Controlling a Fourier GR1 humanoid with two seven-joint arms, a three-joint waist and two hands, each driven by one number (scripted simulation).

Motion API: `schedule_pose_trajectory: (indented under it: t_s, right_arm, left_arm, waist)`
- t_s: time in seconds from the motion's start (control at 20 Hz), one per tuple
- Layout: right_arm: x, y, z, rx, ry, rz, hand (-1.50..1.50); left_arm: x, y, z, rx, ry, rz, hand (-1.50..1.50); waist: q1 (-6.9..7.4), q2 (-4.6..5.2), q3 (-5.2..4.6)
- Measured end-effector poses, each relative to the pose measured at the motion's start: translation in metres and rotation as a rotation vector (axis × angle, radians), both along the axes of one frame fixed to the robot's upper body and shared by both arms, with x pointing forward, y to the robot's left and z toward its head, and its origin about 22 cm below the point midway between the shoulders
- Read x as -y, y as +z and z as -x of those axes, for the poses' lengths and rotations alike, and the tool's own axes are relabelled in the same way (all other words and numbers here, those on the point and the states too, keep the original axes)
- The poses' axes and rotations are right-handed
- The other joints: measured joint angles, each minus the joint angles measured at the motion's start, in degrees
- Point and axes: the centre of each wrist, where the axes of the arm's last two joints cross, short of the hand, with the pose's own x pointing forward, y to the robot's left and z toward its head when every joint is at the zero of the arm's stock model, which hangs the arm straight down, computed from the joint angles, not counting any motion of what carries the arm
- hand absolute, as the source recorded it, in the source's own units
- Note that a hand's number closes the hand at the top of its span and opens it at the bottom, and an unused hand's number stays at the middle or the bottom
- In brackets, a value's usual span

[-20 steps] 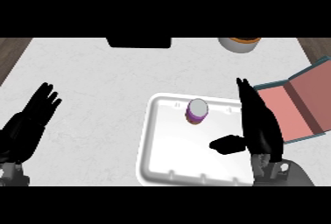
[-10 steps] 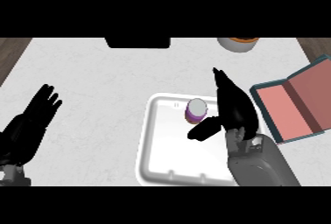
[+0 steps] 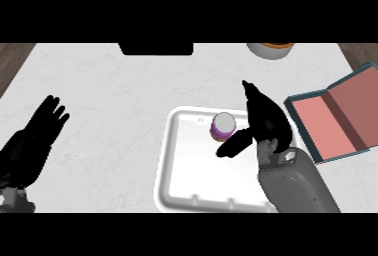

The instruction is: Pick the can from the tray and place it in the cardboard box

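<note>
Inside the white tray (image 3: 177,170), toward its twelve o'clock rim, stands the purple can (image 3: 223,125), no label readable; the right robot hand (image 3: 264,122) sits spread at its three o'clock, thumb beneath it. Farther toward three o'clock lies the open cardboard box (image 3: 341,120). Left robot hand (image 3: 38,131) rests spread at nine o'clock.

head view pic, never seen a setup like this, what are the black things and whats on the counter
The picture looks steeply down from the robot's head at a pale counter. The black shapes are its two hands on grey forearms. The left hand rests open near the left edge. The right hand is over a white tray, fingers straight, thumb beside a purple can with a white top; nothing is held yet. To the right lies an open cardboard box with a pink inside. At the top edge are a round container and a dark object.
</note>
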Motion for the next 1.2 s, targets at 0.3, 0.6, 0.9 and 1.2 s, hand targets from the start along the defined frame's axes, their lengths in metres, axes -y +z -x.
schedule_pose_trajectory:
  t_s: [0.3,0.6,0.9,1.2]
  right_arm:
    - [-0.011,-0.004,0.004,0.007,0.019,0.011,-1.50]
    - [-0.017,-0.004,-0.003,0.019,0.024,0.041,-1.50]
    - [-0.027,-0.014,-0.009,-0.015,0.027,0.081,-1.50]
    - [-0.033,-0.019,-0.016,-0.045,0.025,0.092,-1.50]
  left_arm:
    - [-0.004,-0.004,-0.001,-0.003,-0.005,-0.005,0.00]
    - [-0.004,-0.001,0.000,-0.006,-0.006,-0.006,0.00]
    - [-0.004,-0.003,0.001,-0.002,-0.004,-0.007,0.00]
    - [-0.002,-0.004,-0.001,-0.006,-0.011,-0.002,0.00]
  waist:
    - [-0.03,0.02,0.01]
    - [0.10,0.02,0.01]
    - [0.16,0.05,0.02]
    - [0.15,0.05,0.01]
